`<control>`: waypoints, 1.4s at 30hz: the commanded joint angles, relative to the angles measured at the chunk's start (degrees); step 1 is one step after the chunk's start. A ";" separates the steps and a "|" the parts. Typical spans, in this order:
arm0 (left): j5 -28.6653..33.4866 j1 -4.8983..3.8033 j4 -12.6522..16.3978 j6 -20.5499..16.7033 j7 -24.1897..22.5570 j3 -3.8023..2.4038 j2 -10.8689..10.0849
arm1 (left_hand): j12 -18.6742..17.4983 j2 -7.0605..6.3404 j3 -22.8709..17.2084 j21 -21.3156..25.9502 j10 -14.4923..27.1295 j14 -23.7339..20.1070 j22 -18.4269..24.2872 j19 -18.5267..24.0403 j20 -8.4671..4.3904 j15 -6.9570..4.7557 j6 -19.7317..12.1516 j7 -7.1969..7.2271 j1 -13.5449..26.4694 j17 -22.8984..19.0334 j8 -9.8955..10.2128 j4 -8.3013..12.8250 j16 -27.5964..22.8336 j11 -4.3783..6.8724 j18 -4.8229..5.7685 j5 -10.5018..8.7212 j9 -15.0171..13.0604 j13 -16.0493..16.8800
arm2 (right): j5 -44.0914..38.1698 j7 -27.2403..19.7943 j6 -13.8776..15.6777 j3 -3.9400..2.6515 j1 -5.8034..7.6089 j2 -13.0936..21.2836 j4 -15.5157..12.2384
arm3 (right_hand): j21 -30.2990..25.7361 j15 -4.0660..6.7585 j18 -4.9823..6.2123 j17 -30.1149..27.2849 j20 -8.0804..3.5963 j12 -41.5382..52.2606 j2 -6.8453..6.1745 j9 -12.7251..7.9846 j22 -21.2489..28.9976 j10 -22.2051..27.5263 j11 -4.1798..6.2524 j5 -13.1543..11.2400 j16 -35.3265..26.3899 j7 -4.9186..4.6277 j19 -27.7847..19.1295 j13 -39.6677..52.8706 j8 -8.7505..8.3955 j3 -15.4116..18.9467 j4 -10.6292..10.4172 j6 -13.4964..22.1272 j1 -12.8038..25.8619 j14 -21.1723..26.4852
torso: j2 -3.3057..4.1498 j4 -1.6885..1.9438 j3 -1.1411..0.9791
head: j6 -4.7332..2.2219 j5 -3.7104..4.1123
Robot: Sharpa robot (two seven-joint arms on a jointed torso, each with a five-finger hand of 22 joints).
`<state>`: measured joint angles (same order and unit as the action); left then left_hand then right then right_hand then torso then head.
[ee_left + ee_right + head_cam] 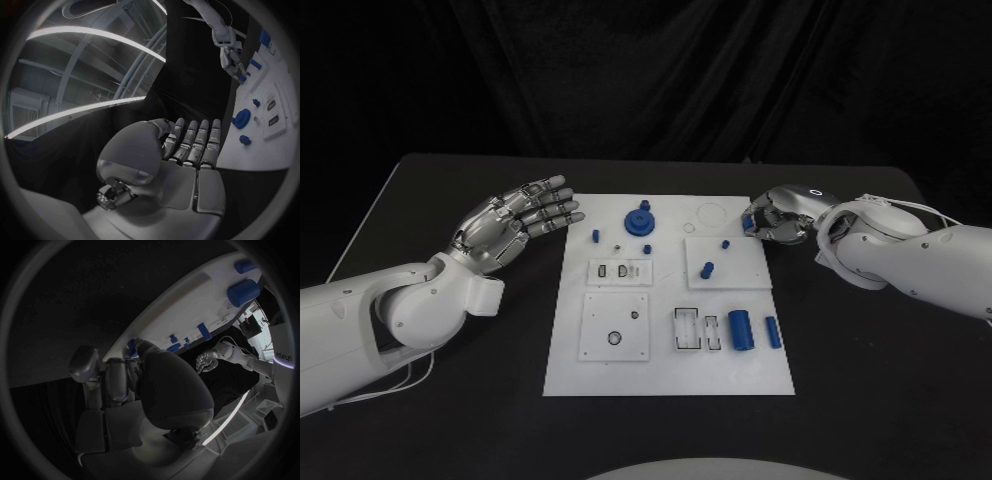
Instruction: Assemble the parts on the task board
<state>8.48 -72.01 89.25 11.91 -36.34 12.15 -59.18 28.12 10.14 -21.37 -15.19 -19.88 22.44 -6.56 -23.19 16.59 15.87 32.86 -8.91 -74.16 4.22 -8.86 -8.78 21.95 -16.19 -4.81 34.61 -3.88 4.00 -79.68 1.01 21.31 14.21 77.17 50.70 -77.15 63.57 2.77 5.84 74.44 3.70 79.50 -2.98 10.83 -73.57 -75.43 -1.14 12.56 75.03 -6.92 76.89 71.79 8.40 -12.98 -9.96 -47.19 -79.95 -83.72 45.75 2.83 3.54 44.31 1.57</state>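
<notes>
Two hands sit at the far end of my workspace, one on each side of the task board [668, 375]. My left hand [516, 222] hovers off the board's left edge with palm sideways and fingers straight, holding nothing; its wrist camera shows the same loose fingers [194, 142] stretched toward the white plate. My right hand [783, 213] is at the board's far right corner, fingers curled in tight, and I see a bit of blue at the fingertips, but I cannot tell whether it actually grips a part or merely touches one. On the board, a blue gear-like part [640, 219] stands near the far left, with small blue pegs [597, 236] beside it. Another peg [707, 268] stands on the raised square plate on the right. Two blue cylinders [740, 330] lie side by side near the right edge, closer to me, next to empty rectangular slots [687, 328].
</notes>
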 commanded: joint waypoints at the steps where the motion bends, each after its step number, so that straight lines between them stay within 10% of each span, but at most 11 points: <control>1: 0.25 0.16 0.02 0.97 -0.46 -0.05 0.13 | 0.25 0.07 -0.39 -0.19 -0.26 0.39 0.03 -0.15 -0.04 0.18 -0.01 -0.15 0.66 0.07 -0.22 0.08 0.19 0.00 0.32 0.31 -0.04 0.06 | 0.26 -0.66 1.55 -0.03 -0.20 -0.03 0.07 | -0.44 -0.23 0.29 -0.01 0.01 0.28 0.22 0.69 -0.10 -0.50 -0.07 0.01 -0.40 0.03 0.40 0.12 0.73 -0.18 0.38 -1.10 -0.41 -0.62 | -0.01 -0.03 0.01 | 0.06 -0.08; 13: 0.25 0.41 -0.01 0.97 -0.42 -0.05 -0.04 | 0.25 0.07 -0.39 -0.19 -0.26 0.39 0.03 -0.15 -0.04 0.18 -0.01 -0.15 0.66 0.07 -0.22 0.08 0.19 0.00 0.32 0.31 -0.04 0.06 | 1.11 -2.70 6.85 -0.11 -0.16 0.69 -1.41 | -0.21 -0.17 0.13 0.64 -0.10 0.76 1.82 6.73 -0.85 -1.21 -0.07 2.68 -0.02 1.07 1.15 0.97 8.33 -0.13 2.39 -5.48 -1.96 -1.01 | -0.02 0.02 -0.01 | 0.16 -0.49; 23: 0.26 0.45 0.09 0.62 -0.44 -0.05 -0.12 | 0.23 0.13 -0.52 -0.19 -0.22 0.35 0.04 -0.13 -0.03 0.19 0.00 -0.17 0.74 0.06 -0.22 0.06 0.22 0.02 0.32 0.27 -0.04 0.04 | -2.75 0.05 11.44 -0.31 3.33 2.31 -10.70 | -0.10 -0.35 0.07 1.11 0.03 0.82 1.30 8.29 -1.15 -1.38 -0.36 3.17 0.39 0.87 1.41 1.10 9.95 0.47 2.36 -4.54 -1.45 -1.26 | -0.02 -0.01 0.00 | 0.64 -0.86; 32: 0.42 0.46 0.31 0.28 -0.23 -0.05 -0.04 | 0.25 0.13 -0.57 -0.20 -0.24 0.37 0.03 -0.14 -0.03 0.18 0.23 -0.17 0.79 0.06 -0.29 0.06 0.25 0.02 0.32 0.25 -0.06 0.05 | -6.01 1.86 8.61 -0.35 5.33 -1.64 -17.40 | 2.63 0.12 -0.43 3.25 -0.27 2.69 1.33 9.91 -2.96 -3.95 0.23 4.46 2.63 1.57 3.06 4.00 12.04 0.41 2.81 -5.29 -1.26 -2.40 | -0.02 -0.02 -0.01 | 0.43 -0.57; 42: 0.49 0.47 0.81 0.01 0.14 -0.05 0.03 | 0.29 0.06 -0.60 -0.22 -0.30 0.40 0.03 -0.15 -0.03 0.17 0.25 -0.17 0.86 0.06 -0.32 0.08 0.30 0.02 0.31 0.23 -0.07 0.06 | -6.50 1.80 2.37 -0.33 2.72 -8.97 -16.21 | 2.69 0.34 -0.43 3.57 -0.48 3.02 1.42 10.43 -3.09 -4.39 0.49 4.77 2.96 1.85 3.24 4.47 12.63 0.38 2.97 -5.34 -1.07 -2.62 | -0.06 -0.03 0.09 | 0.46 -1.79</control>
<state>8.60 -71.61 89.87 11.86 -35.99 12.15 -59.35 28.12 10.36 -21.69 -15.18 -19.87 22.44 -6.56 -23.19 16.59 15.87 32.86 -8.91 -73.93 4.22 -8.86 -8.77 21.95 -16.19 -4.81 34.61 -3.88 4.00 -84.87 1.53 27.31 13.89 80.43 42.33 -93.72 66.06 2.73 5.84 74.93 3.19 82.15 -1.59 17.05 -74.94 -79.44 -0.81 16.90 77.69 -5.83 79.67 74.95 18.93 -12.58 -7.49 -51.90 -81.35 -84.02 45.74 2.88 3.56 44.71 -0.02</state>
